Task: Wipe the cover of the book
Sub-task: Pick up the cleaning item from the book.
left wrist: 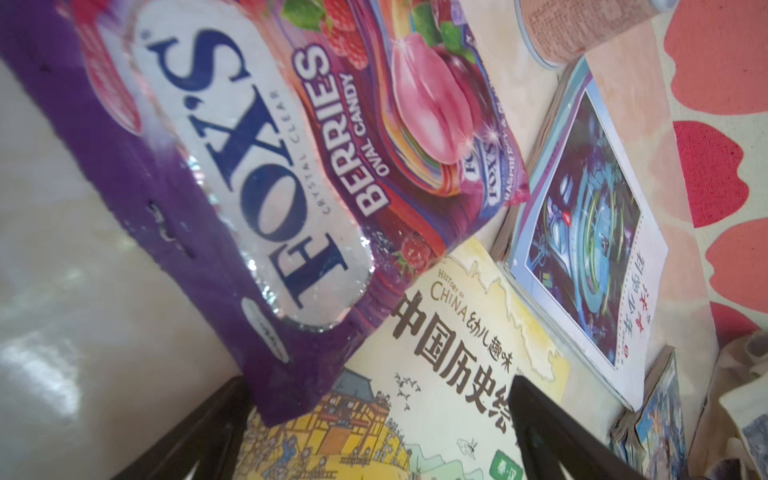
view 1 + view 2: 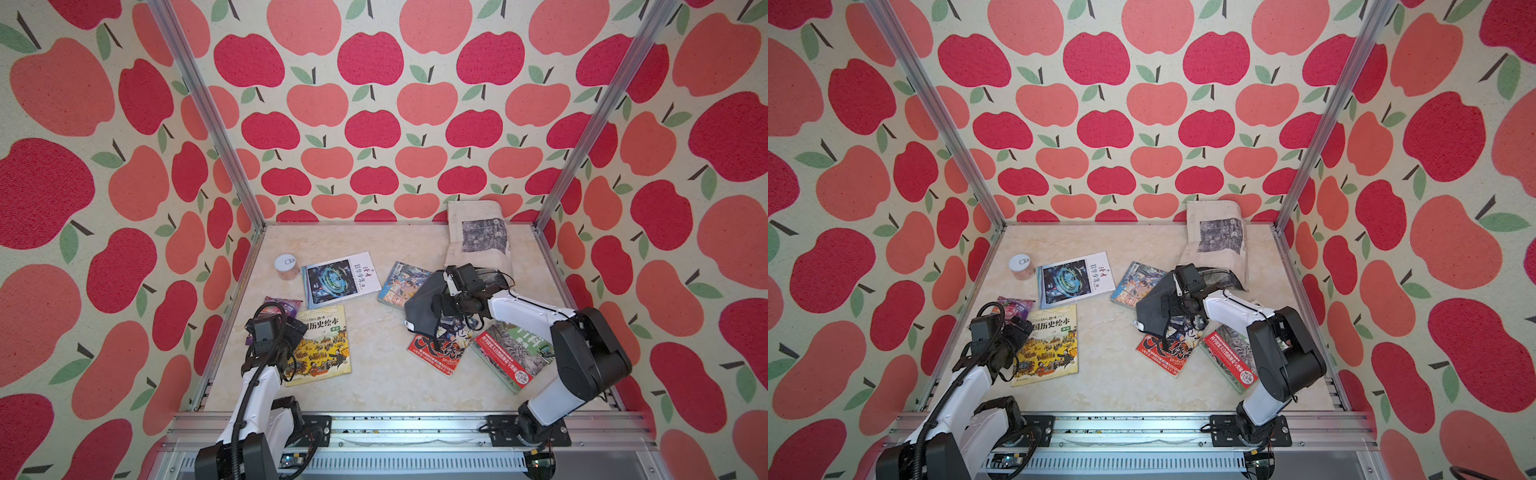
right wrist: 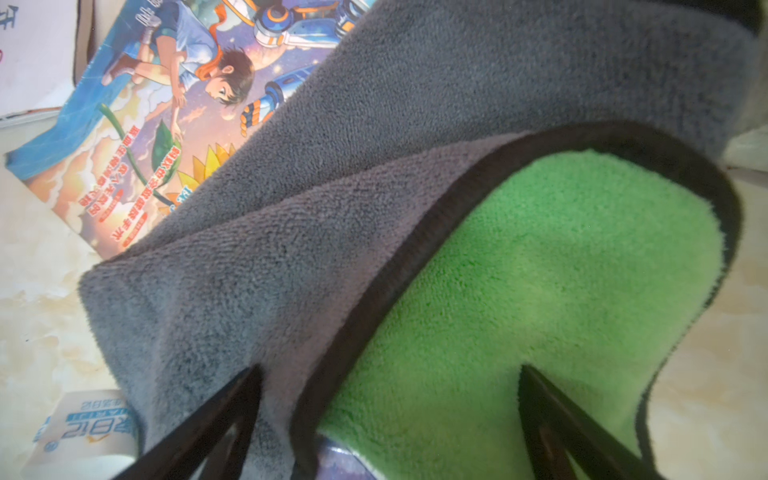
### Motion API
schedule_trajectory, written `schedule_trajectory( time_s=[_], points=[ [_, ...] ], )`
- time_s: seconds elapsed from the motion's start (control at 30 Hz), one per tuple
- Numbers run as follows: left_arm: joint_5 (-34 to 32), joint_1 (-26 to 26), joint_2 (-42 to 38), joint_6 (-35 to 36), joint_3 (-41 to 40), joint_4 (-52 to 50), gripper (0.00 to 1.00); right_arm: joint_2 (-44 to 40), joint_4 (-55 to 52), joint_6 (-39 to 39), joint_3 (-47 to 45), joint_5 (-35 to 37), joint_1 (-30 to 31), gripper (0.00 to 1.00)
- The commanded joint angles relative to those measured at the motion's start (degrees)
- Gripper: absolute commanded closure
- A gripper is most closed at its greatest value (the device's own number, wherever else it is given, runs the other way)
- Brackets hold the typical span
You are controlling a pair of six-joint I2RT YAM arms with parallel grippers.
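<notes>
Several books lie flat on the table. A grey cloth [image 2: 422, 299] with a green underside [image 3: 561, 270] is draped over the top of a red comic book [image 2: 440, 353] and the corner of a blue comic book [image 2: 401, 282]. My right gripper [image 3: 390, 370] is open just above the cloth's turned-up fold, where the black hem runs between its fingers. My left gripper [image 1: 378, 380] is open low over the top left corner of a yellow history book [image 2: 322, 345]. There the end of a purple candy bag [image 1: 249, 166] lies between its fingers.
A white and blue magazine [image 2: 340, 278] and a small jar [image 2: 286, 266] sit at the back left. A cream tote bag [image 2: 478, 232] leans on the back wall. A green and red book [image 2: 513, 353] lies under the right arm. A white label tag pokes out from the cloth's edge.
</notes>
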Motion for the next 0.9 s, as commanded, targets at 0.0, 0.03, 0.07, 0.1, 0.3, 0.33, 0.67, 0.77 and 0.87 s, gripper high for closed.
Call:
schedule_trajectory(
  time_s=[0.0,0.03,0.07,0.1,0.3,0.33,0.67,0.77,0.87],
  points=[
    [1.7,-3.8,1.3,-3.8,0.1,-3.1,0.01,-3.6,-1.9,1.0,1.4,-0.3,1.4,0.01],
    [1.7,-4.8,1.7,-4.3,0.1,-3.2,0.01,-4.7,-2.0,0.4,1.6,0.9,1.9,0.01],
    [1.7,-5.6,2.1,-4.8,0.1,-3.1,0.01,-5.4,-2.2,-0.4,2.0,2.5,2.6,0.01],
    [1.8,-6.2,2.4,-5.4,-0.1,-3.1,0.01,-5.8,-2.5,-1.1,2.6,3.8,3.3,0.01],
    [0.4,-9.9,1.1,-6.8,0.1,-5.9,0.01,-1.3,-1.4,-3.5,5.0,8.3,4.4,0.01],
    [-0.2,-10.0,0.5,-6.3,1.0,-6.9,0.01,1.1,-2.3,-3.4,6.2,8.5,4.4,0.01],
    [-5.2,-9.2,2.0,-1.1,7.2,-7.3,0.01,16.2,-1.4,-1.1,10.9,6.1,4.8,0.23],
    [-4.9,-7.3,5.2,1.0,9.6,-5.6,0.01,16.9,-3.0,-1.2,10.9,5.1,4.9,0.62],
    [-3.5,-5.4,9.6,2.7,11.5,-2.6,0.01,14.8,-3.3,-1.4,9.5,4.4,4.9,0.94]
  ],
)
